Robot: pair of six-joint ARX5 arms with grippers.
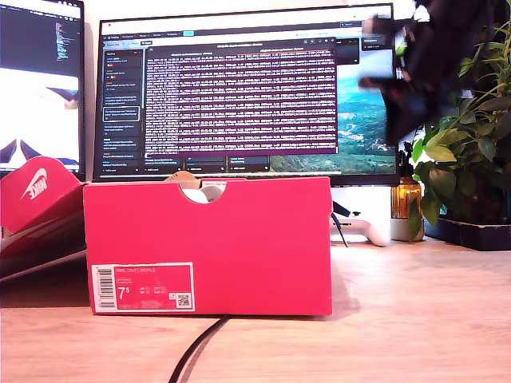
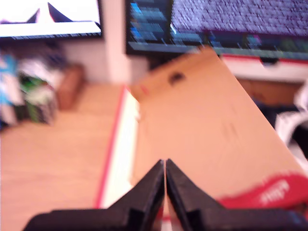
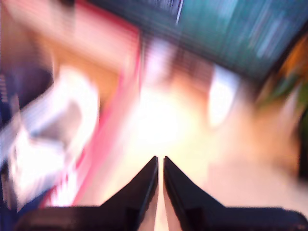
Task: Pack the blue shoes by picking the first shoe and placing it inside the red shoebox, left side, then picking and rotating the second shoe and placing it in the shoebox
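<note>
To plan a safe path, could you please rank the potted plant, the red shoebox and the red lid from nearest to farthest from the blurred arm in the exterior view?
From the blurred arm, at the exterior view's upper right:
1. Potted plant, right beside it at the view's right.
2. Red shoebox, centre of the view.
3. Red lid, far left edge.

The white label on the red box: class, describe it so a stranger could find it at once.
Start at the big red shoebox in front of the wide monitor. On its front face, at the exterior view's lower left corner, sits the white label. It alone carries a barcode and a 7.5.
</note>
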